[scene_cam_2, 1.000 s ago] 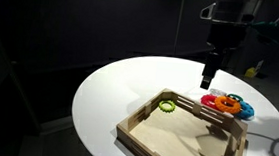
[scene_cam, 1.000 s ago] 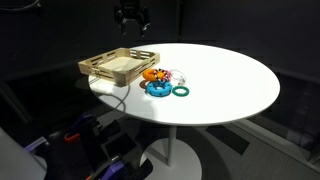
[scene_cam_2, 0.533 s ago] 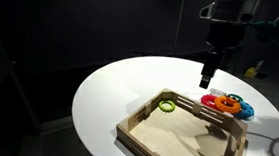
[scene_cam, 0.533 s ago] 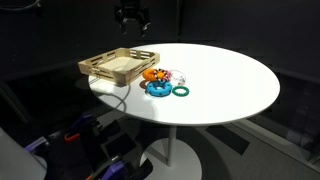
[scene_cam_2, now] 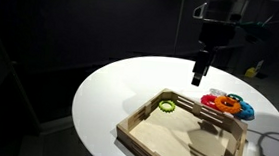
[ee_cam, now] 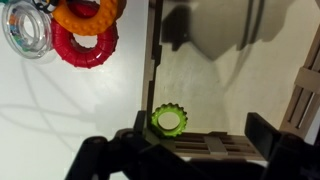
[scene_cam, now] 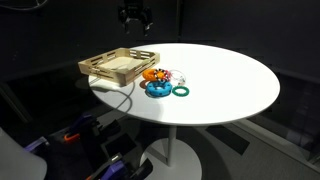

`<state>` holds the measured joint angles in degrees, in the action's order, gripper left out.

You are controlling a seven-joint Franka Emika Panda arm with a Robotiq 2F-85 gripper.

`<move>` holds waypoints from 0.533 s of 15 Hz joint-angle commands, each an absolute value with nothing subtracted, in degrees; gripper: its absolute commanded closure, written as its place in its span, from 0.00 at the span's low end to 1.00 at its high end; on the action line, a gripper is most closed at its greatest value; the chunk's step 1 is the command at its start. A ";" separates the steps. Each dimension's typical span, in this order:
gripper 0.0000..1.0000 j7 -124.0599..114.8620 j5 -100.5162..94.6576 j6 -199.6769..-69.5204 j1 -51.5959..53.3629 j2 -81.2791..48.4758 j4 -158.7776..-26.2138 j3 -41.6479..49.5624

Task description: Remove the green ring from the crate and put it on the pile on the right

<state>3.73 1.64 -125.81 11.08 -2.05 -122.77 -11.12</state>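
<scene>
1. Up close in the wrist view, the gripper [ee_cam: 190, 162] is spread wide. Its dark fingers [ee_cam: 98, 160] sit far apart along the bottom edge with nothing between them, so it's an empty claw.
2. Just past that gap, the green ring [ee_cam: 168, 121] lies flat on the floor of the crate [ee_cam: 154, 60]. It's tucked near a corner, just beside two slatted walls.
3. In an exterior view, the green ring [scene_cam_2: 166, 106] shows in the far corner of the crate [scene_cam_2: 141, 123]. The gripper [scene_cam_2: 198, 73] hangs in the air above the crate's far edge, well clear of ring and wood.
4. Over the crate wall, out on the white table [ee_cam: 60, 110], there's the pile [ee_cam: 60, 35]. A red ring [ee_cam: 85, 48] lies with an orange ring [ee_cam: 88, 12] overlapping it and a clear ring [ee_cam: 25, 30] alongside.
5. Farthest out, in an exterior view, the pile [scene_cam: 165, 82] lies just beside the crate [scene_cam: 120, 65]. A blue ring [scene_cam: 158, 88] and a dark teal ring [scene_cam: 181, 91] are on its near side, and the gripper [scene_cam: 135, 18] hovers high behind the crate.
</scene>
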 commanded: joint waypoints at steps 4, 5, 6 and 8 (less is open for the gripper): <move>0.00 2.02 -1.51 -124.52 12.27 -10.13 -113.61 -11.45; 0.00 1.98 -2.14 -124.38 12.57 -11.20 -112.86 -11.42; 0.00 2.00 -2.74 -124.49 12.91 -12.26 -112.42 -11.41; 0.00 1.89 -4.05 -125.43 13.55 -14.07 -112.07 -11.30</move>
